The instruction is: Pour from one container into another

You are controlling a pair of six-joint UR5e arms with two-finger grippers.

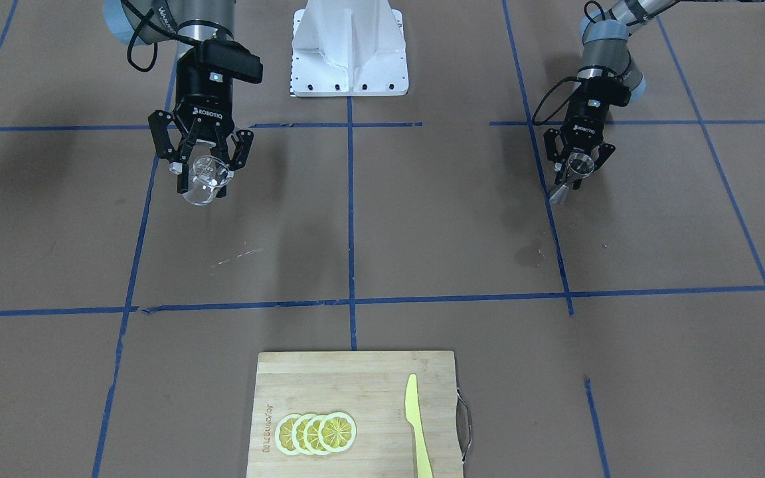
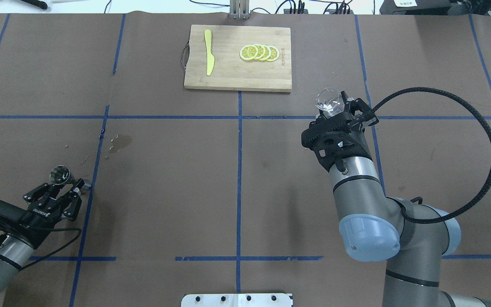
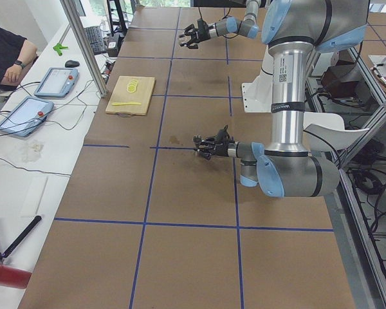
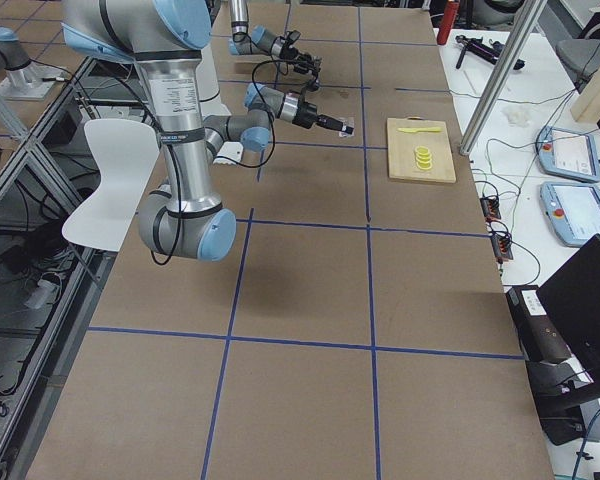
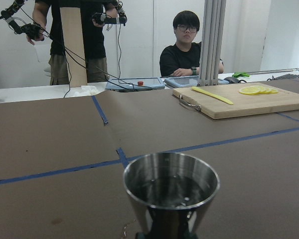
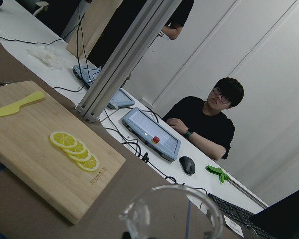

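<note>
Sitting between right fingers [image 1: 182, 174]: glass cup [image 1: 204, 180].

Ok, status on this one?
Right gripper shut on glass cup. Left gripper opening around jigger. Far apart, no pour yet. Cutting board clear of path.

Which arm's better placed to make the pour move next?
Right, probably: the right gripper holds the glass cup, raised. The left gripper is releasing the jigger, which stands upright, fit to receive.

Bright even overhead light, soft shadows, sharp focus.
</note>
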